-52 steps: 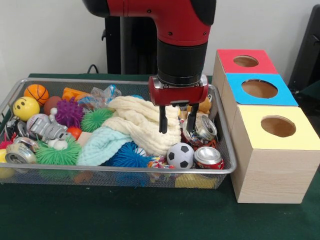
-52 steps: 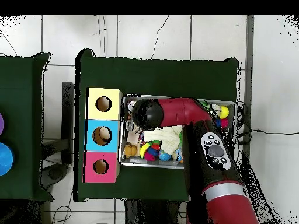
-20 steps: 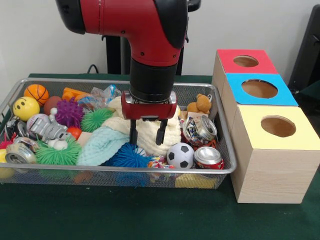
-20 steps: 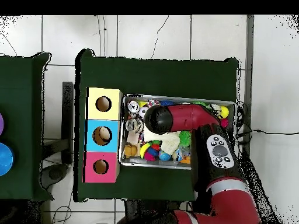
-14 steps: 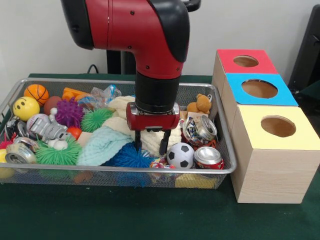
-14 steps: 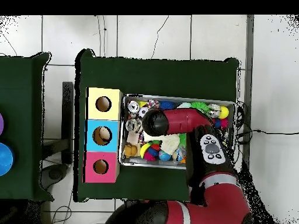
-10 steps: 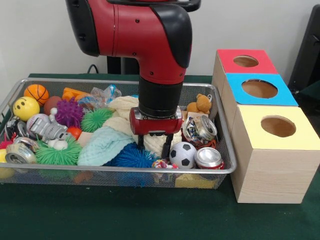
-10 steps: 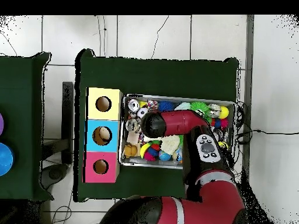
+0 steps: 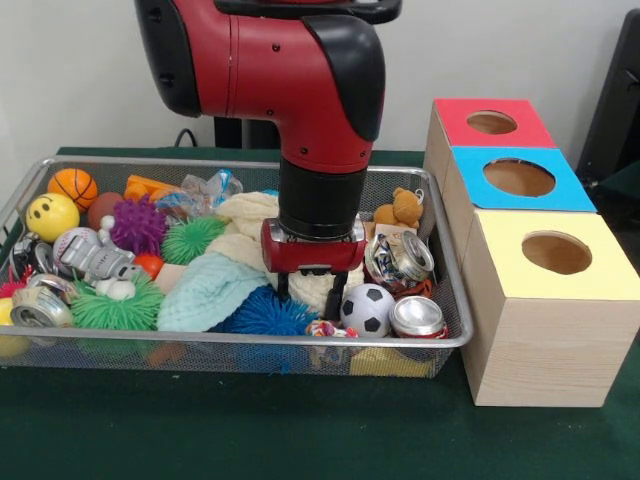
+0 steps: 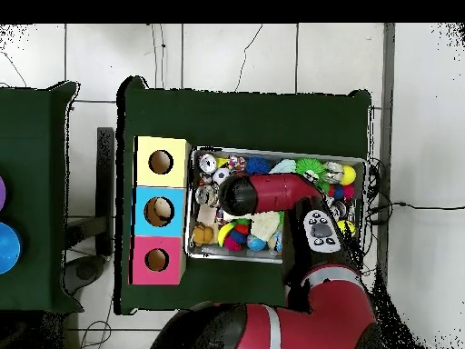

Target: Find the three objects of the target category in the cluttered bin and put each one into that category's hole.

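A wire mesh bin (image 9: 200, 339) holds a jumble of toys. My gripper (image 9: 309, 296) is lowered into its front middle and stands open. One finger is beside the blue spiky ball (image 9: 262, 315), the other beside the soccer ball (image 9: 366, 308), with cream cloth (image 9: 250, 215) between them. A small multicoloured ball (image 9: 322, 328) lies just in front. Crushed cans (image 9: 400, 258) (image 9: 415, 315) sit to the right and another can (image 9: 35, 305) at the far left. In the overhead view the arm (image 10: 263, 193) hides the gripper.
Three wooden boxes stand beside the bin, with a red hole (image 9: 491, 122), a blue hole (image 9: 518, 177) and a yellow hole (image 9: 556, 252). A basketball (image 9: 73, 186), a smiley ball (image 9: 51, 216), spiky balls, a teddy bear (image 9: 400, 209) and a light blue cloth (image 9: 205, 290) fill the bin.
The gripper has moved from above the cans to the left and come down between the blue spiky ball and the soccer ball. It stayed open.
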You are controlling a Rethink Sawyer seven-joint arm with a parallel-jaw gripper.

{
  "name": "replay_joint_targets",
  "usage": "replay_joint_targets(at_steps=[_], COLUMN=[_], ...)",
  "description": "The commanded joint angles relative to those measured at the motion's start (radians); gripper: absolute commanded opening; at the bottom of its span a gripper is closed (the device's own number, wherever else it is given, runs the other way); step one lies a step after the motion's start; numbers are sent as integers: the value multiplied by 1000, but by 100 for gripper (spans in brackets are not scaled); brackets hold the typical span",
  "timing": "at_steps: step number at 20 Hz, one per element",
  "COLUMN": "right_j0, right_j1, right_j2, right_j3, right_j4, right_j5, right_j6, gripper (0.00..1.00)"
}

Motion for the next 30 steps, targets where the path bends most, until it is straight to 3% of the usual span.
replay_joint_targets(at_steps=[1, 9, 18, 30], right_j0=[-9, 22, 40, 39], right_j1=[71, -21, -65, -20], right_j2=[45, 52, 68, 59], right_j3=[16, 106, 140, 113], right_j4=[52, 99, 180, 205], right_j5=[-31, -9, 33, -24], right_j6=[153, 179, 193, 183], gripper=[100, 100, 100, 100])
